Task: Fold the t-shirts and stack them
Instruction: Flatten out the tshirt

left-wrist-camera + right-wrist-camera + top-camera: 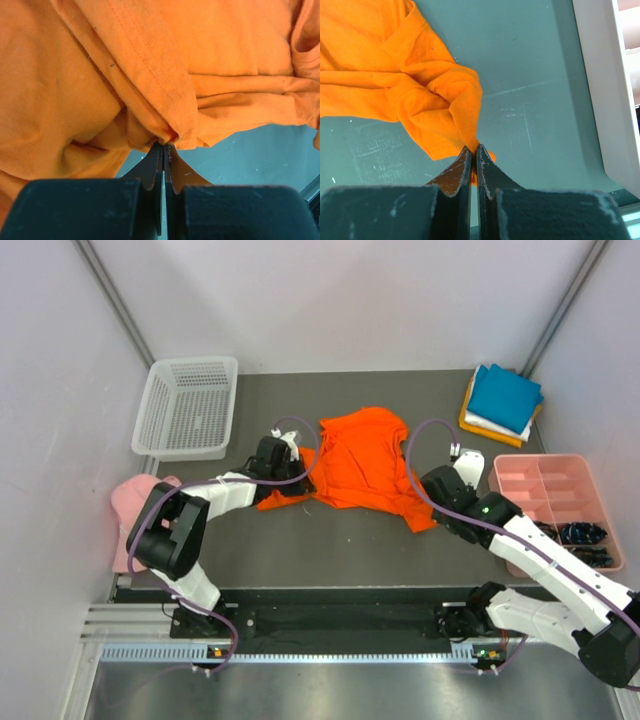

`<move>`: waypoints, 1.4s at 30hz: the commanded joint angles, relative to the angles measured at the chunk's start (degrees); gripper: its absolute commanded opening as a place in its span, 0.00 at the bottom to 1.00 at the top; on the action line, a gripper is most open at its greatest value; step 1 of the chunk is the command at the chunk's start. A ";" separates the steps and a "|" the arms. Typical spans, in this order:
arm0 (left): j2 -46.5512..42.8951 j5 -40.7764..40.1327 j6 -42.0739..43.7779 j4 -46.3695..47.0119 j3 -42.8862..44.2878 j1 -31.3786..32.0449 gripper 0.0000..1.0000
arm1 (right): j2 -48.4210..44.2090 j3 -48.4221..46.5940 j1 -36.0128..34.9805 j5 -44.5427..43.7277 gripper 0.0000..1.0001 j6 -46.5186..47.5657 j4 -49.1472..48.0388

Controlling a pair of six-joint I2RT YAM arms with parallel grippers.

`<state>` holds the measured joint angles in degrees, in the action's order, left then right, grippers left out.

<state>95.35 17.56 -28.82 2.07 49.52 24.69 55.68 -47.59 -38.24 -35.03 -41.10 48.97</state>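
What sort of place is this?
Likely a robot test cell, not a home: plain white walls box in a dark table, with left arm and right arm bolted to its front rail, handling an orange t-shirt.

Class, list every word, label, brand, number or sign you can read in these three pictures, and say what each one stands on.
No text can be read in any view.
The orange t-shirt is plain, with no print or tag showing.
The folded t-shirts, white basket, pink tray and pink cap show no lettering.
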 commanded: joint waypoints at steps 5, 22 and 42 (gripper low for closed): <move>-3.86 0.37 -0.27 1.10 1.81 0.19 0.00 | -0.13 -0.75 -0.52 -0.13 0.00 -0.21 -1.16; -4.65 1.07 -0.27 0.57 1.72 0.19 0.00 | -0.75 -0.22 -0.43 0.05 0.00 -0.47 -0.98; -4.03 3.88 -0.27 0.75 2.25 0.10 0.00 | -1.01 -0.22 -0.52 -0.04 0.00 -0.73 -0.54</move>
<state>93.10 19.27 -28.82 1.76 49.52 24.69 55.61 -47.59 -38.24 -34.79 -41.17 49.01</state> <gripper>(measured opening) 0.015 0.015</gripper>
